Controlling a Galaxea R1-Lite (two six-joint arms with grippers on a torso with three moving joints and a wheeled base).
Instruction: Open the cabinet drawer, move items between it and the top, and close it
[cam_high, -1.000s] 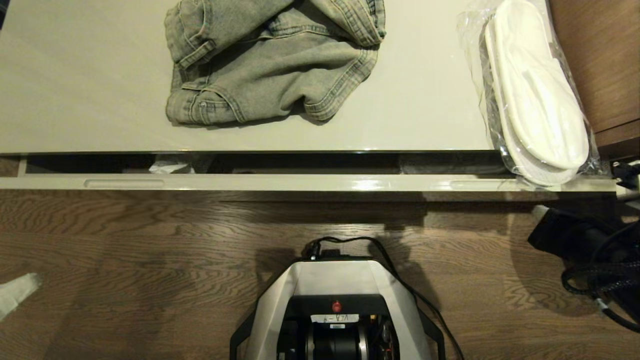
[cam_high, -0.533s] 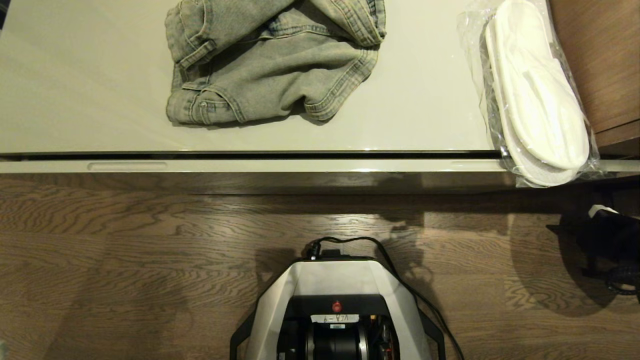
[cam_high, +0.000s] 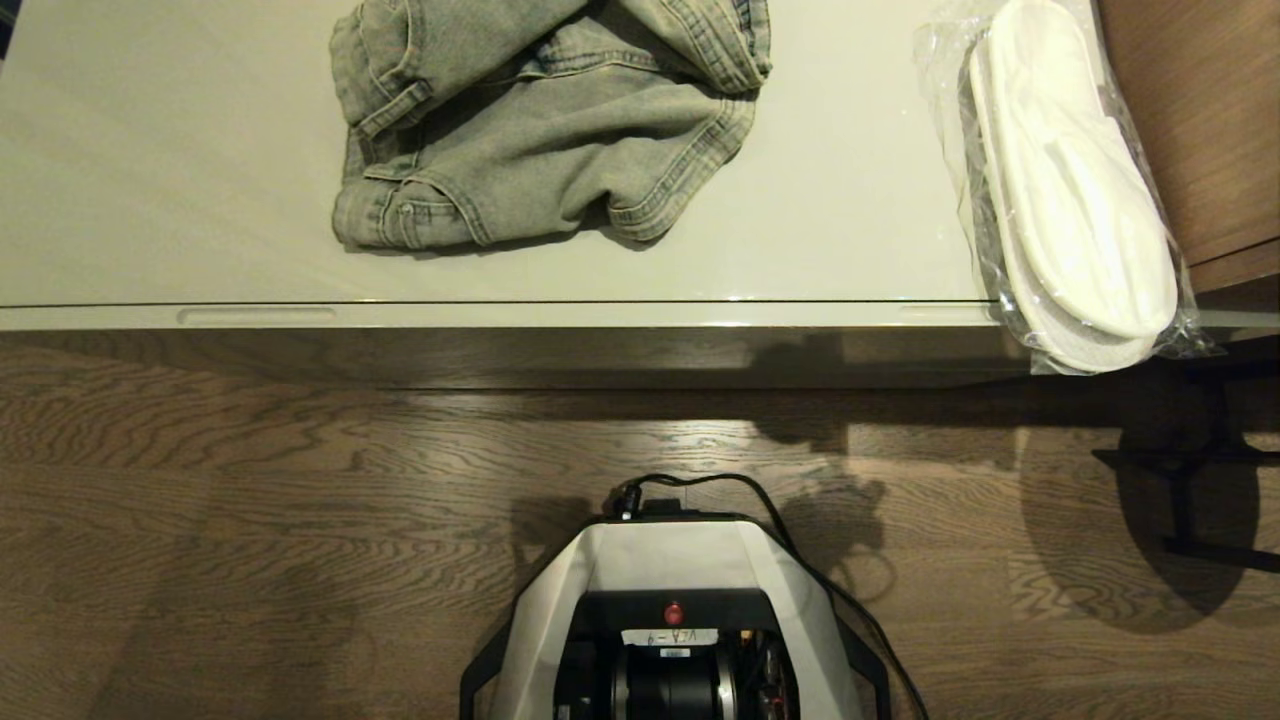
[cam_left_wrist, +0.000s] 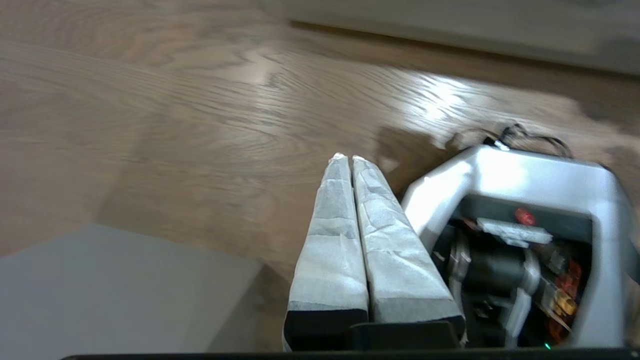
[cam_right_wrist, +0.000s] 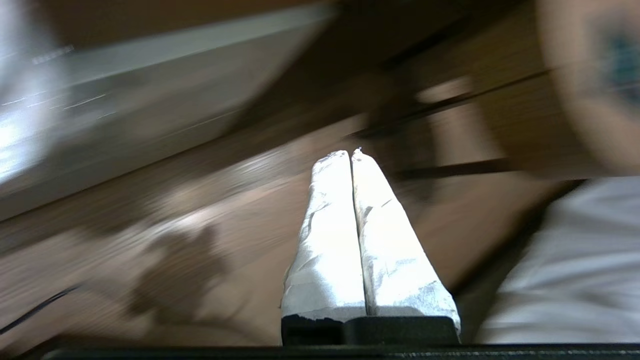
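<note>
Glossy off-white worktop (cam_high: 150, 180) filled the upper part of the head view, with the drawer (cam_high: 600, 316) front sitting flush under its edge, so the closing part looked done. The slippers (cam_high: 1070, 190) in their bag lay at the upper right on the worktop, toes poking over the front edge, and the jeans (cam_high: 550, 130) sat top centre. Left gripper (cam_left_wrist: 348, 159) and right gripper (cam_right_wrist: 350, 152) both hung over the floor (cam_high: 300, 520), fingers pressed together, holding nothing. I'd say pretty much finished.
</note>
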